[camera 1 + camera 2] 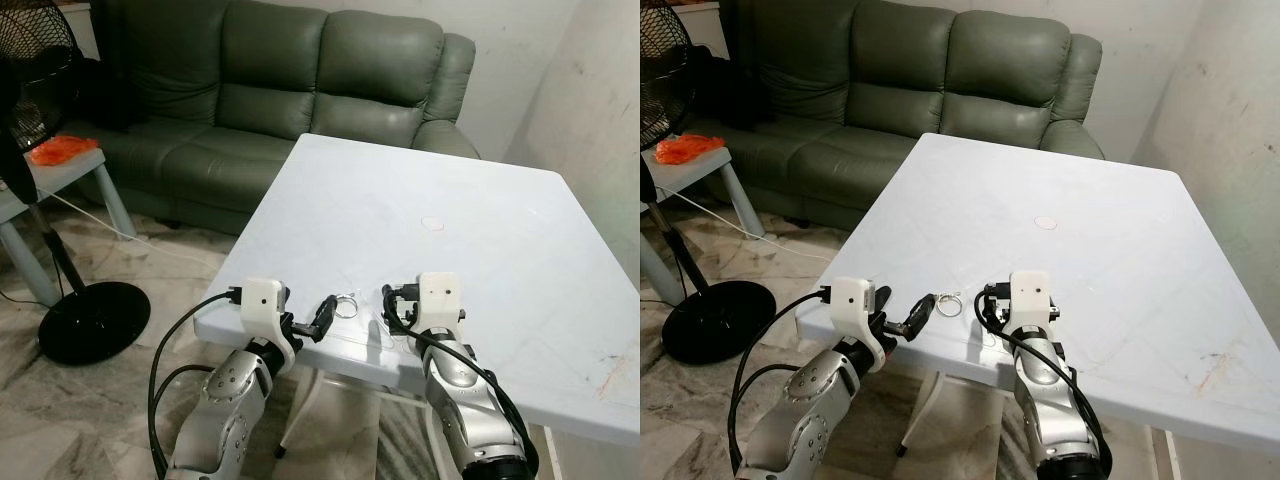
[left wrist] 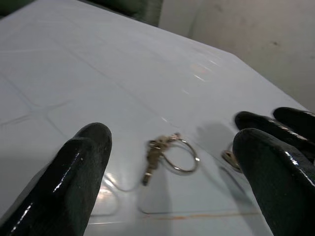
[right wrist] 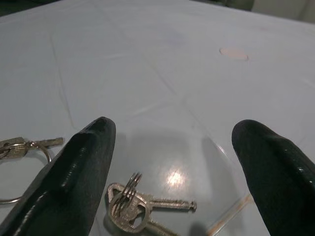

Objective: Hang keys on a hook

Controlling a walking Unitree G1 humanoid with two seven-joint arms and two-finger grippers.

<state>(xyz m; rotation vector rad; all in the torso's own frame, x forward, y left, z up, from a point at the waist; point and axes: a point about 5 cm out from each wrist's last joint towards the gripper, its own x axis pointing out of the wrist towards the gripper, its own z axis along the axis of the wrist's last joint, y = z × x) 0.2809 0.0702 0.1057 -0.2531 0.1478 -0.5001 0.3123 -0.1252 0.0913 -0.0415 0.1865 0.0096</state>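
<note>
1. Behind the desk (image 1: 480, 230): sofa (image 1: 280, 90); fan (image 1: 40, 150) off to the left. No hook that I can make out.
2. Left pincer (image 1: 322, 320) sits at the desk's near edge, fingers (image 2: 78, 172) apart, aimed at the ringed keys (image 2: 170, 155) lying flat just ahead, not touching.
3. Right pincer (image 3: 172, 172) low over the desk, fingers (image 3: 74, 177) apart, straddling a second key set (image 3: 142, 204) without contact.
4. Progress: early, by my read. Nothing gripped, both sets on the desk. Left to do: grasp, lift, find the hook, hang.
</note>
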